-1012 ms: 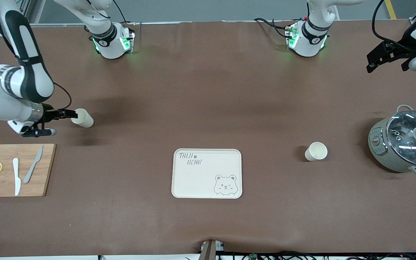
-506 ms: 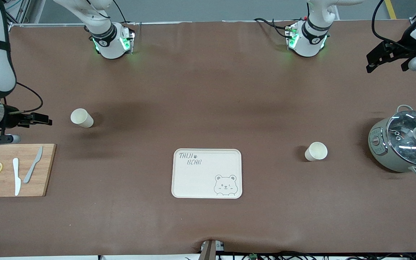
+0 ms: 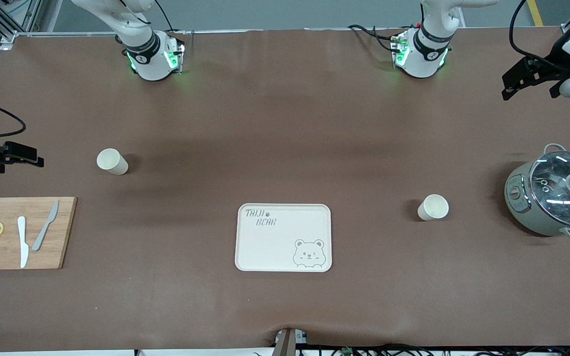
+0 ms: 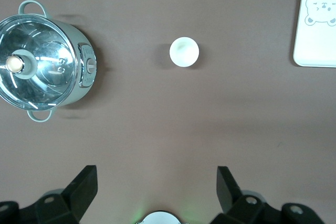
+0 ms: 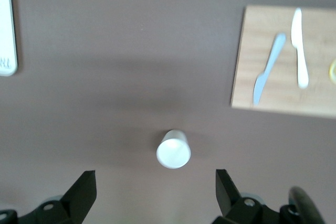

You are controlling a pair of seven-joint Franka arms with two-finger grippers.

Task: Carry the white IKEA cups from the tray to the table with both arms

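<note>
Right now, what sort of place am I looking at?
Probably a robotics lab staged as a kitchen: a brown-covered table, a lidded pot, a cutting board with knives, and two white cups.

Matt surfaces mostly — you get shine only at the pot.
Your cups (image 3: 112, 161) (image 3: 433, 207) look matt cream; table cover (image 3: 285, 123) dull brown; cutting board (image 3: 20, 232) wooden; pot lid (image 3: 566, 183) glossy glass — steel-rimmed.

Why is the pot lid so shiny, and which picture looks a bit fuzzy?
In the front view, the grey pot's glass lid mirrors the ceiling lights as white streaks. In the left wrist view, the same lid glares silver-bright. The right wrist view is the fuzzy one: the small cream-white cup and the wooden cutting board have soft edges, and a dark shadow band crosses the brown table.
</note>
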